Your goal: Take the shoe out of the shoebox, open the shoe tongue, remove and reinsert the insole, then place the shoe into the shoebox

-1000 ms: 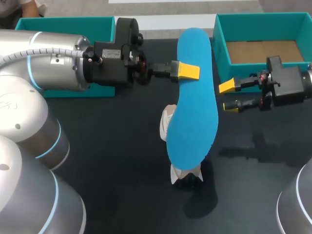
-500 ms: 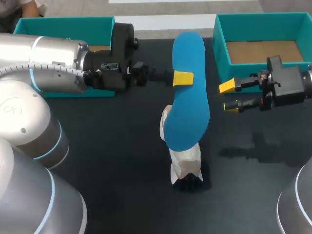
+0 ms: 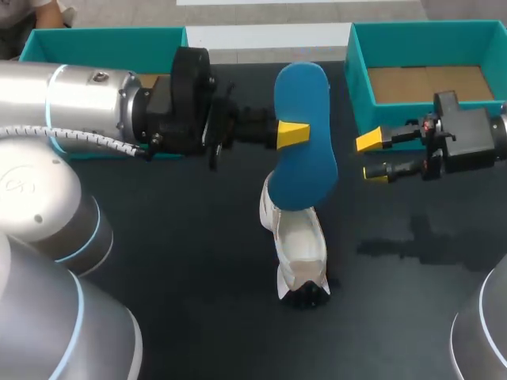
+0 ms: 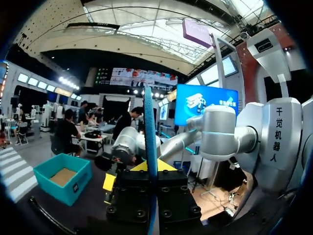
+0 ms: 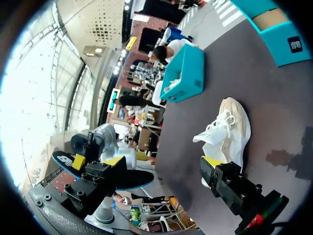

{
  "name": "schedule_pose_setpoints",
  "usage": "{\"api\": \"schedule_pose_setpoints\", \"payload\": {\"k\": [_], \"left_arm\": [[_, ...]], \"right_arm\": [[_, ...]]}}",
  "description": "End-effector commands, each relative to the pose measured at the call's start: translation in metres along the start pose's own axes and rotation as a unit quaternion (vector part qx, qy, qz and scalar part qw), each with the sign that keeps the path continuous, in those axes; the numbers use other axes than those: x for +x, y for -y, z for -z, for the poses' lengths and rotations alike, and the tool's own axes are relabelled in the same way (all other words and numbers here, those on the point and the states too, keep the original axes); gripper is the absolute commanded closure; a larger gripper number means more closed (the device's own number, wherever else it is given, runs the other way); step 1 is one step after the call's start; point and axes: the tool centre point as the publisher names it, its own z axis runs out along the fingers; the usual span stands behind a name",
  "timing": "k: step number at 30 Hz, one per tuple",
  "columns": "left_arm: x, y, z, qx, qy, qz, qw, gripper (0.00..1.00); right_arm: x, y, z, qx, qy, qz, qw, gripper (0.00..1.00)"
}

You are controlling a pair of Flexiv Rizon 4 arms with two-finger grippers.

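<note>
Pinching the blue insole (image 3: 305,170) above the white shoe (image 3: 299,247) in the left fingers (image 3: 291,133), likely ready for reinsertion, with the right fingers (image 3: 369,142) spread empty beside the shoebox (image 3: 357,75).

The insole (image 3: 303,134) hides the far end of the shoe (image 3: 299,249); the left arm (image 3: 87,103) covers most of 1 shoebox (image 3: 103,36).

An exhibition hall, judging by the high vaulted roof (image 4: 146,34) and the big display screen (image 4: 205,104).
</note>
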Motion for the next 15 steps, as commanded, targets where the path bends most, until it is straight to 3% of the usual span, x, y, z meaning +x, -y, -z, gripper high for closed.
{"api": "schedule_pose_setpoints", "payload": {"k": [1,10,12,15], "left_arm": [[0.003,-0.002,0.002,-0.01,0.02,-0.196,0.98,1.0],[0.003,-0.002,0.002,-0.01,0.02,-0.196,0.98,1.0],[0.0,-0.016,0.005,-0.008,0.003,-0.308,0.951,1.0],[-0.008,-0.029,0.01,0.008,0.018,-0.376,0.926,1.0]], "right_arm": [[0.0,-0.001,-0.002,0.0,0.0,0.0,1.0,0.0],[0.0,-0.001,-0.002,0.0,0.0,0.0,1.0,0.0],[0.0,-0.001,-0.002,0.0,0.0,0.0,1.0,0.0],[0.0,-0.001,-0.002,0.0,0.0,0.0,1.0,0.0]]}}
